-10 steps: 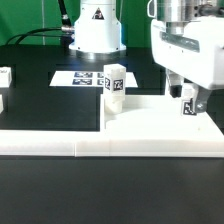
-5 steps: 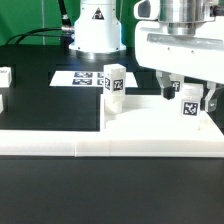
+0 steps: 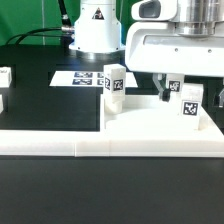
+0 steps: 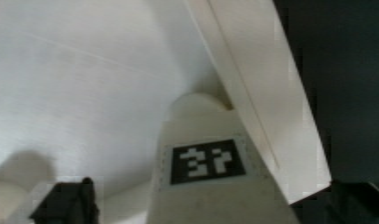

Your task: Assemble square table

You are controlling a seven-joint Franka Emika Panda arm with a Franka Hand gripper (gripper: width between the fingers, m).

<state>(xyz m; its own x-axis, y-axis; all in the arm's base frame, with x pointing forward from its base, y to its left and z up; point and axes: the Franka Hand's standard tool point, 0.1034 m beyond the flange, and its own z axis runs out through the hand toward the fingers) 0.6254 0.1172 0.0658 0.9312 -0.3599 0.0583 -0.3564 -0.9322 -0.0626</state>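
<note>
Exterior view: at the frame's right a smooth white tagged leg (image 3: 189, 102) stands upright on the flat matte square tabletop (image 3: 150, 125). The gripper (image 3: 188, 90) straddles it, jaws released, and sits at the same height as half a second earlier.

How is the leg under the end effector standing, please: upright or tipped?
Upright: the leg stands vertical on the tabletop, end effector open around it.
</note>
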